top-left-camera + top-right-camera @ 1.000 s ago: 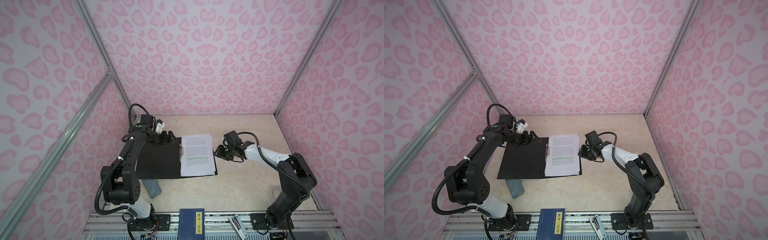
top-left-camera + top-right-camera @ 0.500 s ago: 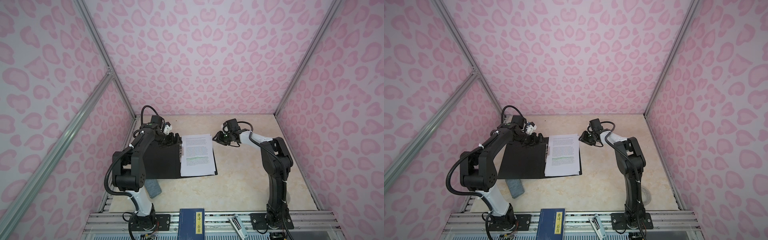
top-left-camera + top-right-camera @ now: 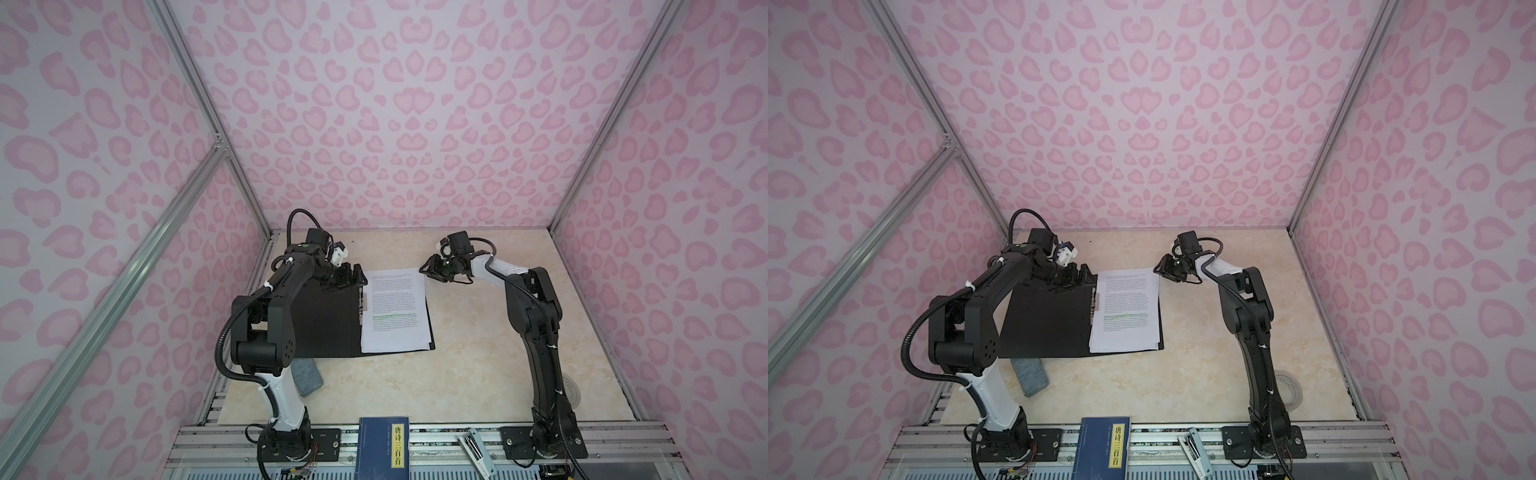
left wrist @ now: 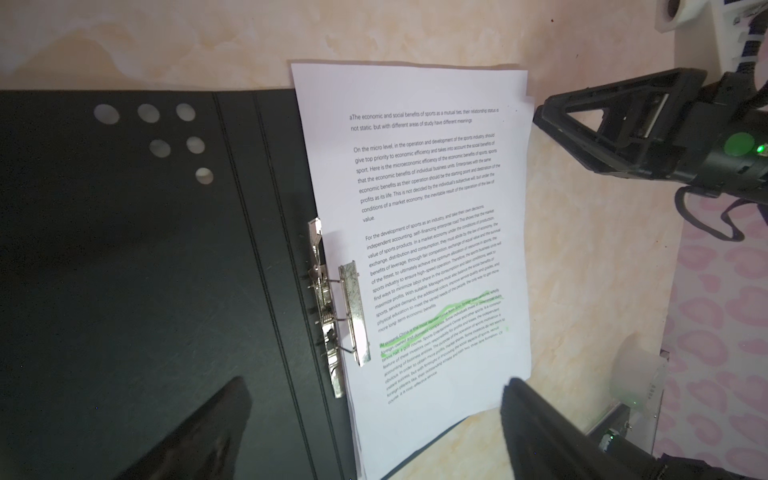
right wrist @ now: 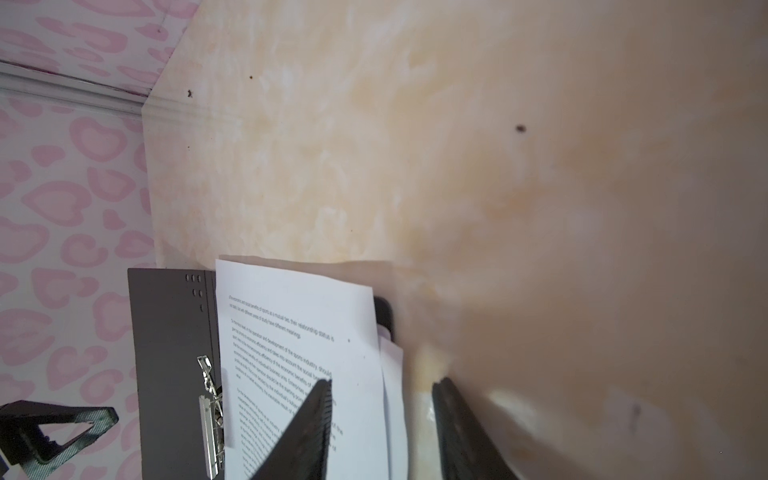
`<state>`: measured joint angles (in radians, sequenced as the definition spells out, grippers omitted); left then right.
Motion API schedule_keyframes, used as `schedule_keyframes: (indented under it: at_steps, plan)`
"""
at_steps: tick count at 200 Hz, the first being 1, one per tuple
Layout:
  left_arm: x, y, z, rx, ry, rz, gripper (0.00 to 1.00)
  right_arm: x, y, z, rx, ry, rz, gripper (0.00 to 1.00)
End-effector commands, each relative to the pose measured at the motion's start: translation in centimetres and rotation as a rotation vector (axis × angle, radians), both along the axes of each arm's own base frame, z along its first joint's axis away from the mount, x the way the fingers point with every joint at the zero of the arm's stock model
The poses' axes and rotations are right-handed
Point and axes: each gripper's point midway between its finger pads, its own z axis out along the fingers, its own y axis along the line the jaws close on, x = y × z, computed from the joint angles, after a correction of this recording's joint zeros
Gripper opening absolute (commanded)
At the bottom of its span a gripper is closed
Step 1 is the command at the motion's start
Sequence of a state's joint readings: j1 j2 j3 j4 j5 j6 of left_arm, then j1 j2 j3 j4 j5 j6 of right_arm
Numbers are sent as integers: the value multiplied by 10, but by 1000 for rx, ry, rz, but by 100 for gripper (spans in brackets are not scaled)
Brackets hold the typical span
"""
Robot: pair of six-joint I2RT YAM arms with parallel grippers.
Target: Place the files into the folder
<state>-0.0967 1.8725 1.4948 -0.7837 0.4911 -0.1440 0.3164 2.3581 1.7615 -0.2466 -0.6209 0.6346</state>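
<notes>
The folder (image 3: 324, 328) (image 3: 1042, 328) lies open on the table, black inside up, with a metal clip (image 4: 328, 307) at its spine. The files (image 3: 395, 311) (image 3: 1125, 311) are a stack of white printed sheets with green highlighting on its right half, sticking out past its far edge. My left gripper (image 3: 354, 276) (image 4: 374, 382) is open above the folder's far edge, next to the files' far left corner. My right gripper (image 3: 426, 272) (image 5: 384, 384) is open at the files' far right corner, one finger over the paper and one over the table, holding nothing.
A dark blue book (image 3: 384, 449) with a yellow label lies on the front rail. A grey block (image 3: 307, 376) sits near the folder's front left corner. A clear round thing (image 3: 569, 392) lies by the right arm's base. Pink walls enclose the table.
The right gripper has moved from the files' right edge back to their far right corner. The left gripper has shifted right along the folder's far edge. Both arms now stand more upright.
</notes>
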Motion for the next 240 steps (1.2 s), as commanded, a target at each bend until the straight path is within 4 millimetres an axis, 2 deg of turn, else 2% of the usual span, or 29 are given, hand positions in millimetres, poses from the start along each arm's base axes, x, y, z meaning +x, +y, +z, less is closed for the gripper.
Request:
schedule_keyframes:
  at_steps: [1, 52, 116, 164, 221, 240]
  plan:
    - [2, -3, 1, -14, 4, 4, 97, -7, 1, -12, -4, 43, 27, 42]
    - [0, -2, -1, -7, 16, -1, 97, -8, 8, -10, 22, 38, 44, 34]
    - [-1, -1, -3, -2, 20, -7, 97, -5, 13, -6, 44, 35, 50, 15]
    - [-2, -2, -4, -2, 27, -11, 97, -1, 17, -6, 64, 37, 59, 9]
    - [-4, -3, -4, -11, 37, -17, 97, -5, 28, -8, 94, 52, 104, 9]
    - [-4, -3, -5, -12, 40, -18, 97, -6, 26, -12, 74, 61, 99, 16]
